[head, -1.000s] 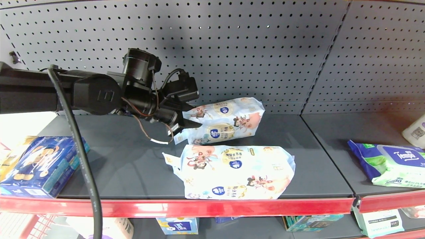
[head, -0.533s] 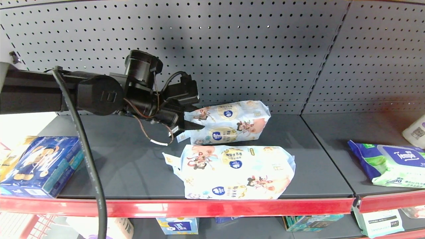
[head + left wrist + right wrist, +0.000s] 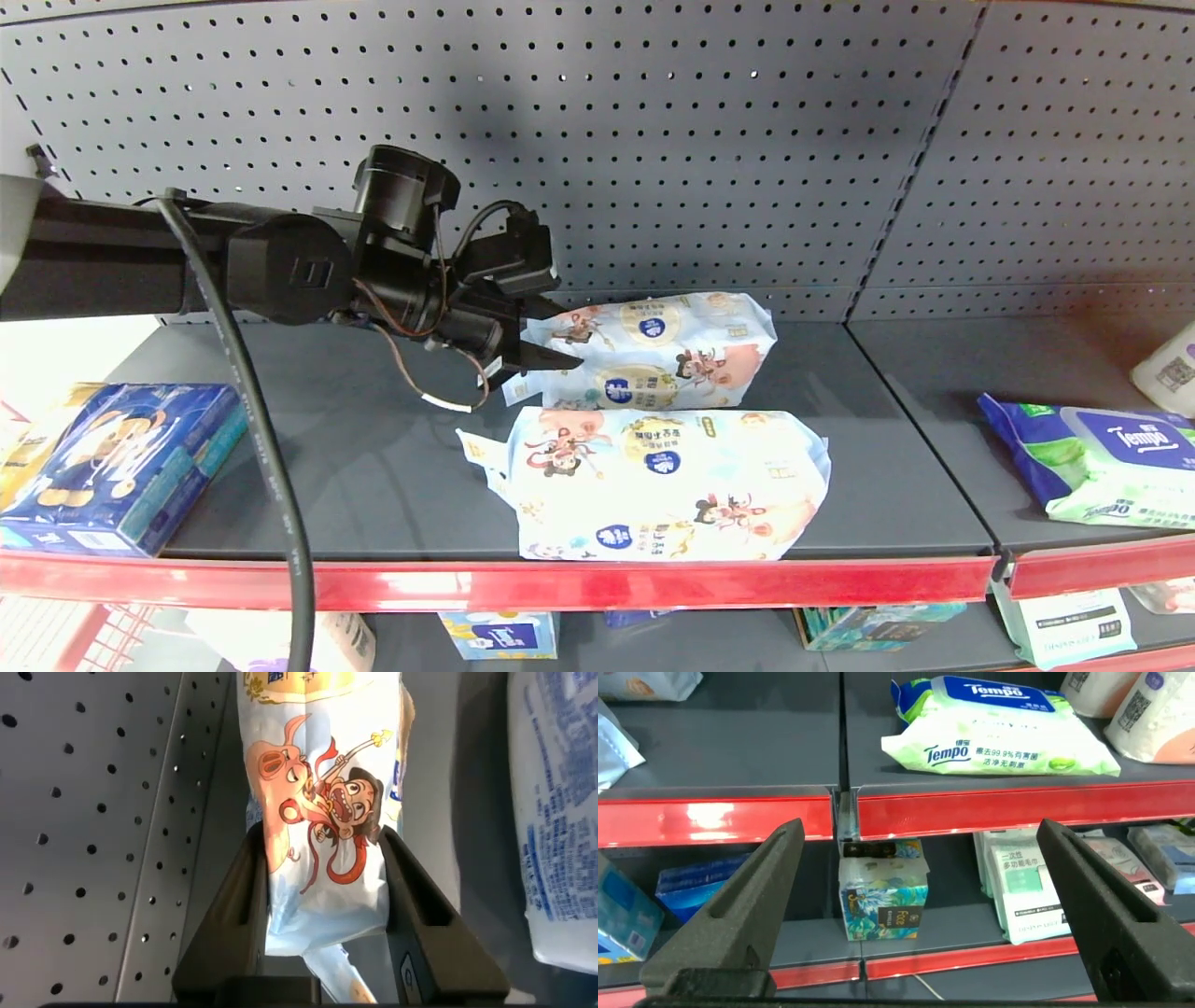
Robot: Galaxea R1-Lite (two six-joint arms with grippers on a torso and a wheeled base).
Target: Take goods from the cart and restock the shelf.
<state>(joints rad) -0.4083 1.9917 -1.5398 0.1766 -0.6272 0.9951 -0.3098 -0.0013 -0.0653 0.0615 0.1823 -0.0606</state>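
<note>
- The left gripper (image 3: 546,350) reaches in over the grey shelf (image 3: 355,448), its two black fingers (image 3: 245,891) clamped on one end of a cartoon-printed pack (image 3: 663,350)
- This held pack lies towards the back of the shelf, close to the perforated back wall (image 3: 700,140); it seems to rest on the shelf, though contact cannot be confirmed
- A second, larger cartoon-printed pack (image 3: 667,485) lies flat just in front of it, its near edge at the red front rail (image 3: 560,583)
- Bare shelf lies open between this front pack and a blue box (image 3: 112,467) at the left end, and also to the right, up to the seam with the next shelf bay
- In that next bay a green wipes pack (image 3: 1102,457) lies near the front edge, cut off by the frame
- The right gripper (image 3: 922,826) hangs in front of the shelving with its fingers spread wide, holding nothing
- Goods on the lower shelf are partly hidden behind the rail
</note>
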